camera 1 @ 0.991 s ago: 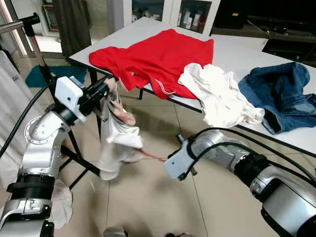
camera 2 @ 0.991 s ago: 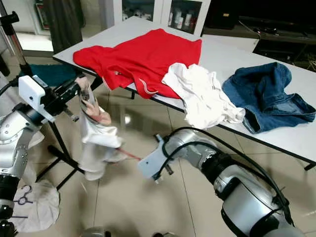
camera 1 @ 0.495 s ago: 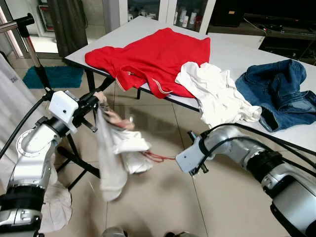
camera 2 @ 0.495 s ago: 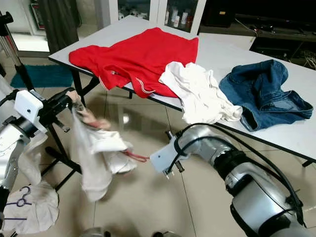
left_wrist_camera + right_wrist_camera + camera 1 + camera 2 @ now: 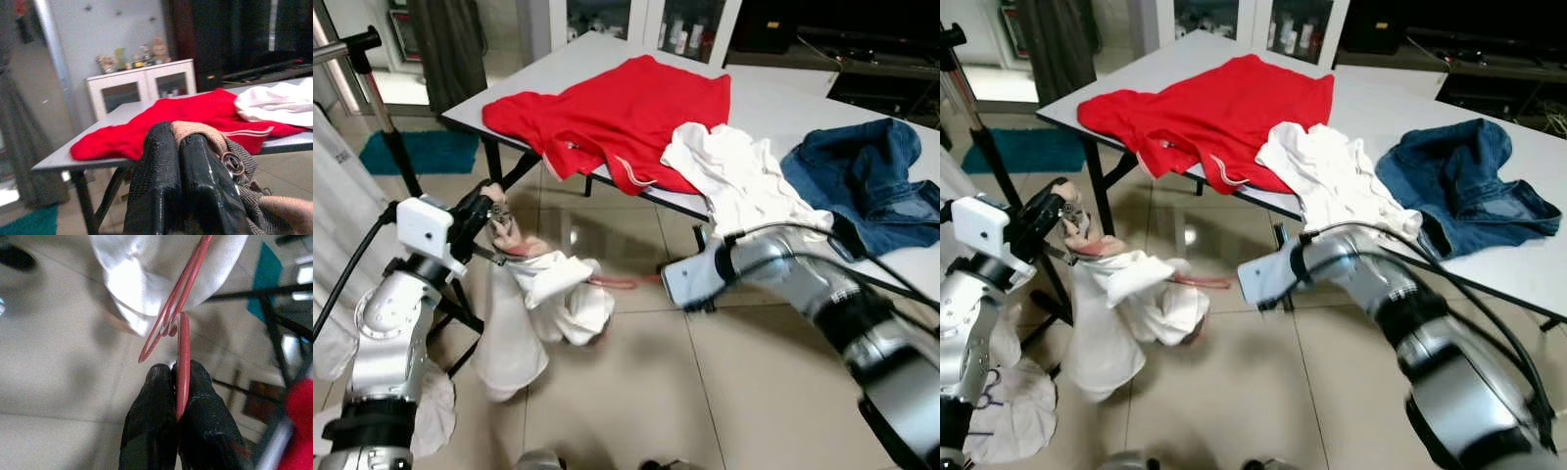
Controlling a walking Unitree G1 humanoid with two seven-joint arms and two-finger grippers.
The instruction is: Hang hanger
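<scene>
Over glossy floor tiles (image 5: 636, 392), right pincer (image 5: 172, 374) clamps thin red wire hanger (image 5: 182, 333); left pincer (image 5: 178, 147) clamps limp white garment (image 5: 543, 304).

red hanger (image 5: 171, 313) mostly hidden inside white garment (image 5: 543, 308).

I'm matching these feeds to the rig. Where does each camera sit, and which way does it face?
Left and right eye views: on the head, looking down over the table and floor; both silver arms show.
Left wrist view: along the left gripper, shut on the white garment, facing the red shirt.
Right wrist view: along the right gripper, clamping the red hanger.
Shared: garment.
</scene>
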